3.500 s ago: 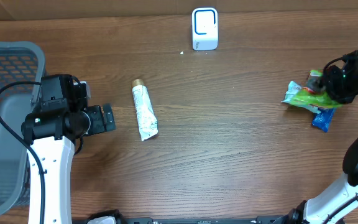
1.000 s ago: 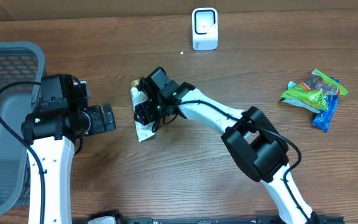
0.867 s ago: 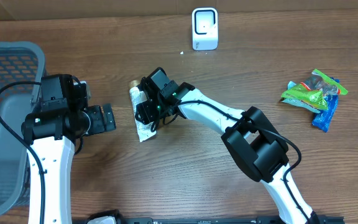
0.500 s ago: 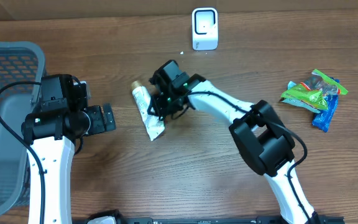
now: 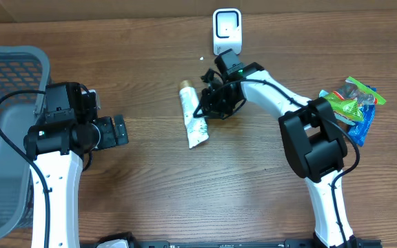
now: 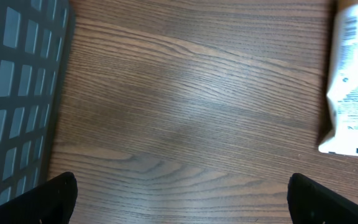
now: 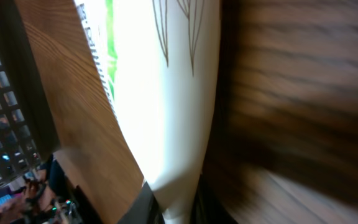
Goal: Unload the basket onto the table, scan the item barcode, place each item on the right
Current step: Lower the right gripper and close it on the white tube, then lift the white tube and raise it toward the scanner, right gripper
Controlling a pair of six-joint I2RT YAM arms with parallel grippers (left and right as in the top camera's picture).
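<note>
Your right gripper [image 5: 205, 113] pinched the white tube [image 5: 196, 132]. Your left gripper [image 6: 188, 202] hung spread wide above the table [image 6: 179, 93].

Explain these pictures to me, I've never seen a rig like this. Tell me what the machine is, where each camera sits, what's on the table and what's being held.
This is a robot with two jointed arms at a wooden table. Each arm ends in a two-finger gripper. One picture looks straight down from above. The other two come from small cameras on the wrists, looking along each arm's own fingers.

On the table are a grey basket at the left, a small white box at the far edge, probably the barcode scanner, and some colourful snack packets at the right.

The right gripper pinches a white tube with a gold cap. Its wrist camera shows that tube very close up. The left gripper is wide open and holds nothing.
</note>
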